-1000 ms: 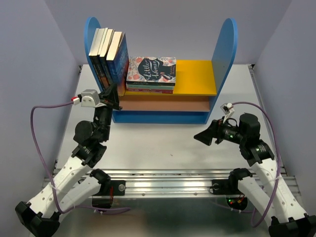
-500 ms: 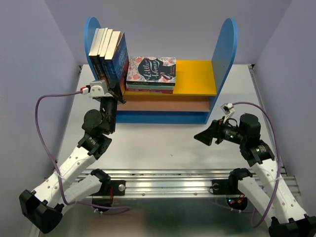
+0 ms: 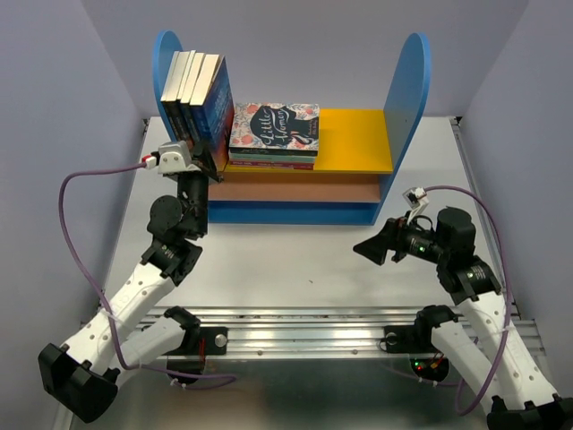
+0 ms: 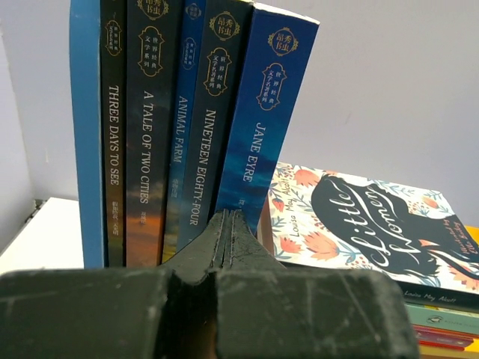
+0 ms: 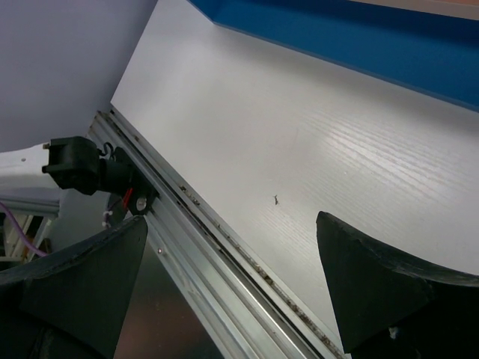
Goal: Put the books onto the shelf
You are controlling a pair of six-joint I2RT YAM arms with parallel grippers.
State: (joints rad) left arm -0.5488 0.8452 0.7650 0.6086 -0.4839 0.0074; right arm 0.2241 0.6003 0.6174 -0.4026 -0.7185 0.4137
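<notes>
Several books stand upright on the yellow upper board of the shelf, packed against its left blue panel. The left wrist view shows their spines, with Jane Eyre outermost and tilted slightly. My left gripper is shut with nothing between its fingers. Its tips sit at the foot of the Jane Eyre and Nineteen Eighty-Four spines; contact cannot be told. My right gripper hangs open and holding nothing over the table at front right, and the wrist view shows the gripper above bare tabletop.
A floral Little Women book lies flat on a short stack beside the upright books, also close on the right as the book in the left wrist view. The shelf's blue base and the metal rail border the tabletop.
My left arm has reached forward, bringing its shut gripper up to the foot of the upright books. The right arm has barely shifted.
</notes>
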